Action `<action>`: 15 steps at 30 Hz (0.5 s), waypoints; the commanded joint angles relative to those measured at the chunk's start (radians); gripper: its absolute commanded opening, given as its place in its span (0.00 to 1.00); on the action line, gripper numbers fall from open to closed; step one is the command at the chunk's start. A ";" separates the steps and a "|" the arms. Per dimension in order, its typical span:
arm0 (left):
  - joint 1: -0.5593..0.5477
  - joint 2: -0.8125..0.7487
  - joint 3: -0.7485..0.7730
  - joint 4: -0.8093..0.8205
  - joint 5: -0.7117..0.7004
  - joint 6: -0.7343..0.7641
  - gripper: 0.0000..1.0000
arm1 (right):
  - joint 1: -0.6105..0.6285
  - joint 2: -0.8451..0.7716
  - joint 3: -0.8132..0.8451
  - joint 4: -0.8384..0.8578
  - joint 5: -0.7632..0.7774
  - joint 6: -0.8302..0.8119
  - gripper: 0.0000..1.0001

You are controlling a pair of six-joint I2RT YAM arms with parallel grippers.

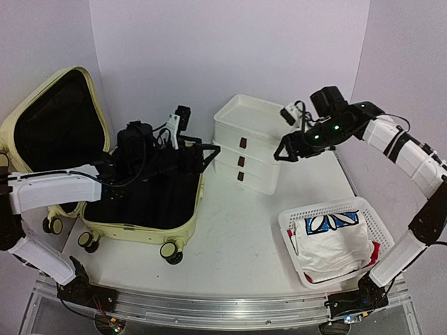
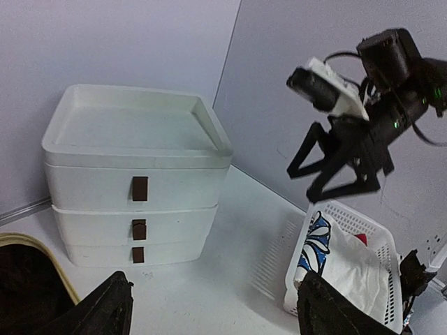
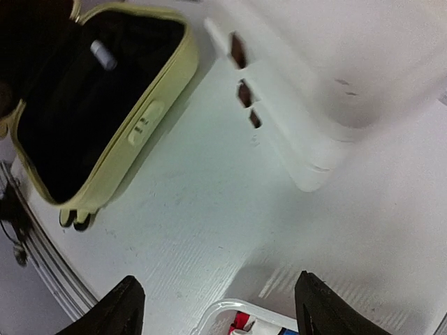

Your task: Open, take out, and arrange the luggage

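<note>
Reaching down into the suitcase [image 1: 133, 232] looks like the step in hand: it lies at the left of the table [image 1: 237, 230], its lid [image 1: 49, 129] standing up against the left wall and its lower half open to the ceiling, black lining all round, and whether anything lies inside I cannot tell against that dark cloth. To do it well, the left claw [image 1: 208, 154] should drop straight into the open half, clear of the yellow rim, and close only once a finger sits on each side of whatever it finds. That arm stretches level across the open case from the left, its wrist over the right-hand rim, its fingers spread wide with nothing between them and aimed toward the white drawer box [image 1: 244, 143]. Beyond the drawers, the right claw [image 1: 283, 151] hangs above the table, tilted down and to the left, its fingers apart and empty; its arm bends high, forearm sloping down from the right. It would do best to wait there, well apart from the case. At the far right a white basket [image 1: 328, 207] holds a folded white cloth [image 1: 332, 248] with a blue print
</note>
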 commanded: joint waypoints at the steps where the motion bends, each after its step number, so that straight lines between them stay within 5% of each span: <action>1: 0.032 -0.173 0.001 -0.269 -0.072 0.003 0.83 | 0.158 0.103 0.004 0.000 0.175 -0.217 0.71; 3: 0.037 -0.253 -0.008 -0.334 -0.096 0.020 0.85 | 0.218 0.201 0.051 0.001 0.257 -0.265 0.61; 8: 0.044 -0.430 -0.014 -0.504 -0.136 0.040 0.87 | 0.274 0.437 0.275 -0.019 0.342 -0.316 0.15; 12: 0.044 -0.528 0.003 -0.647 -0.186 0.060 0.87 | 0.306 0.587 0.402 -0.018 0.367 -0.397 0.01; 15: 0.044 -0.597 -0.011 -0.700 -0.213 0.072 0.88 | 0.320 0.668 0.437 0.033 0.499 -0.475 0.00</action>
